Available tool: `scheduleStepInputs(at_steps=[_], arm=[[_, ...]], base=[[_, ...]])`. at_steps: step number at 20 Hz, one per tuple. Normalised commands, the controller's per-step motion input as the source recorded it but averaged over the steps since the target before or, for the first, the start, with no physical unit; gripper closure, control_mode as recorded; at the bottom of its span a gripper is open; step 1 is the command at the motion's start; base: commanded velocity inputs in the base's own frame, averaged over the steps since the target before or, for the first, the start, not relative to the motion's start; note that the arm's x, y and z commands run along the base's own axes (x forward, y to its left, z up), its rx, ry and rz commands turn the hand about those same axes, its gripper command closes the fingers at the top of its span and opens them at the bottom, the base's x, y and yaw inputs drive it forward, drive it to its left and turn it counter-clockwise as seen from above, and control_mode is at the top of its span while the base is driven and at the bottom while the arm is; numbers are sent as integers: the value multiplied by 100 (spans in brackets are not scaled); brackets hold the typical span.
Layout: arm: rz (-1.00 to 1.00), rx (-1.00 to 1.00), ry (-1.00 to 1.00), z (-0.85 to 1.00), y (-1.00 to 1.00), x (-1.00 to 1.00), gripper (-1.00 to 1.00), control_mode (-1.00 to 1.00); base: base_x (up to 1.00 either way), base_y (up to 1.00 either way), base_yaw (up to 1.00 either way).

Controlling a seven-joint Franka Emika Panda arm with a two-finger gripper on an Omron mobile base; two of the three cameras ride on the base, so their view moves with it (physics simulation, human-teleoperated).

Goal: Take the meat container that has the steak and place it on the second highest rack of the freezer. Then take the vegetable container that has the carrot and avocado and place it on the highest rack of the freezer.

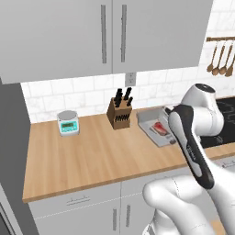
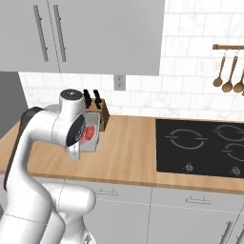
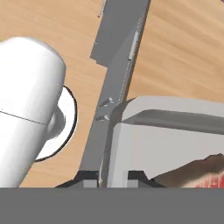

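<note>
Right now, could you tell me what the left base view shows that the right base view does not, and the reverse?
The left base view alone has a kitchen scale on the counter left of the knife block. The right base view has more of the cooktop, with its burner rings and front knobs. Both share the knife block, the wall outlet, the upper cabinets, the hanging spoons, and the grey tray with the steak, part hidden behind the arm.
</note>
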Motion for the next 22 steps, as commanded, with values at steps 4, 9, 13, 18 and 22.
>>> scheduleStepInputs(at_steps=[4,9,13,18,22], arm=[[-11,0,-1,100,40,-44,100,-100],[-1,-6,-6,100,25,-50,100,-100],[0,-1,-5,70,1,-62,100,-100],[0,0,0,4,8,-39,100,100],[0,0,0,0,0,0,100,100]], base=[[0,0,0],[0,0,0],[0,0,0],[-34,10,0],[-64,32,32]])
